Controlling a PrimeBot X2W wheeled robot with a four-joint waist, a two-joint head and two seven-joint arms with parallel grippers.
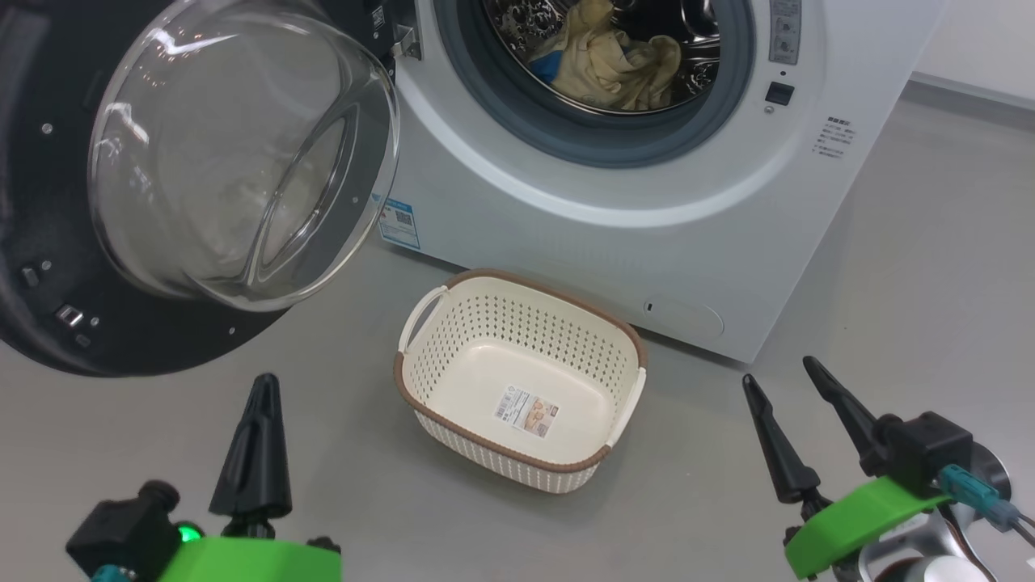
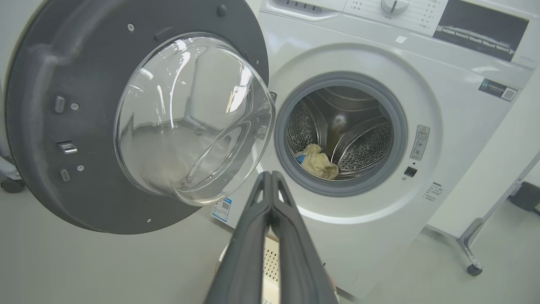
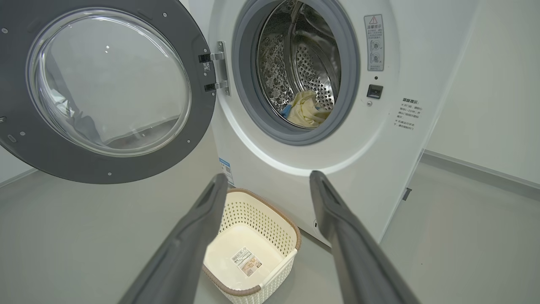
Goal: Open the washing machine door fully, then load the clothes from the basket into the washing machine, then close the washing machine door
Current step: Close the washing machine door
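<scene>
Clothes (image 1: 610,65) lie in the drum of the washing machine (image 1: 614,234), a cream-yellow bundle with a blue bit at its left, low behind the grey gasket. You've got the washing machine door (image 1: 234,153) swung wide to the left, glass bowl bulging out, black rim hanging over the floor (image 1: 162,436). Basket (image 1: 517,323) sits on the floor just in front of the machine and holds just the label stuck to its bottom. Your left gripper (image 1: 264,386) is at lower left, fingers (image 2: 253,236) pressed flat together, gripping nothing and touching nothing; in the left wrist view they point between door and drum opening. Your right gripper (image 1: 779,372) is at lower right, fingers (image 3: 190,236) spread wide apart, empty, hanging above the floor to the right of the basket, apart from basket and machine.
</scene>
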